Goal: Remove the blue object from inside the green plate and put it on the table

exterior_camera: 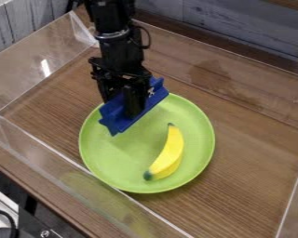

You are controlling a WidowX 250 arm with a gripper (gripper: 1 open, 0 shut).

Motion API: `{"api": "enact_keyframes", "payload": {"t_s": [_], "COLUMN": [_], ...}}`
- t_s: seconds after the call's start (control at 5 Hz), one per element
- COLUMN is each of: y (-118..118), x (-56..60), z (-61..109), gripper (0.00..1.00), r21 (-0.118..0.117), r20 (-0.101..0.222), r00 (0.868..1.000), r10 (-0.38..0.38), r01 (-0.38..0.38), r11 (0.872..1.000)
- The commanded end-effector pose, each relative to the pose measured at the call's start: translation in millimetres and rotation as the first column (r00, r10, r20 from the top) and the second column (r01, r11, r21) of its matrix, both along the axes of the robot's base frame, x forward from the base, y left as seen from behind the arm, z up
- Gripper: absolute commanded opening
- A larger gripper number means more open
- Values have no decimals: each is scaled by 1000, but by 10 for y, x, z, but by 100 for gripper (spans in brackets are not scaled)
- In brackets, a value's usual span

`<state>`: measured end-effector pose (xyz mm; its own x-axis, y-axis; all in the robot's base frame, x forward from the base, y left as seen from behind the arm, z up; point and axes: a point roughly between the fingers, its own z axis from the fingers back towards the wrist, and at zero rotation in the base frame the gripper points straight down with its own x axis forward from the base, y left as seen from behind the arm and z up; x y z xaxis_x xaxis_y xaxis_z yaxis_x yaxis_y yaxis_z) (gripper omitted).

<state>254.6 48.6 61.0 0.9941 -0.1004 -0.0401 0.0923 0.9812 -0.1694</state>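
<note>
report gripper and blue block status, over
black gripper shut on dark blue rectangular block, block over round green plate, curved yellow banana beside it on plate

A yellow banana (pixel 168 153), slightly curved and dark at its lower tip (the end nearest the camera), lies lengthwise in the right half of the view. Gray wood-grain paneling (pixel 238 30) stands at the back, edged below by a dark brown strip (pixel 226 44). At lower left, a black cable (pixel 1 215) curves beside dark equipment (pixel 33 226), partly cut off by the frame's edge.
</note>
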Motion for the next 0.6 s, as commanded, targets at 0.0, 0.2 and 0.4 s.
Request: {"api": "enact_keyframes", "payload": {"t_s": [0.0,0.2,0.4], "y": [92,206,338], "x": [137,180,213], "z": [205,258,292], "gripper": [0,0,0], "r21": [28,36,44], "r20": [80,94,104], "r00": [997,994,990], "r10": [13,53,90], "r01": [-15,-56,-95], "r11": [999,998,995]}}
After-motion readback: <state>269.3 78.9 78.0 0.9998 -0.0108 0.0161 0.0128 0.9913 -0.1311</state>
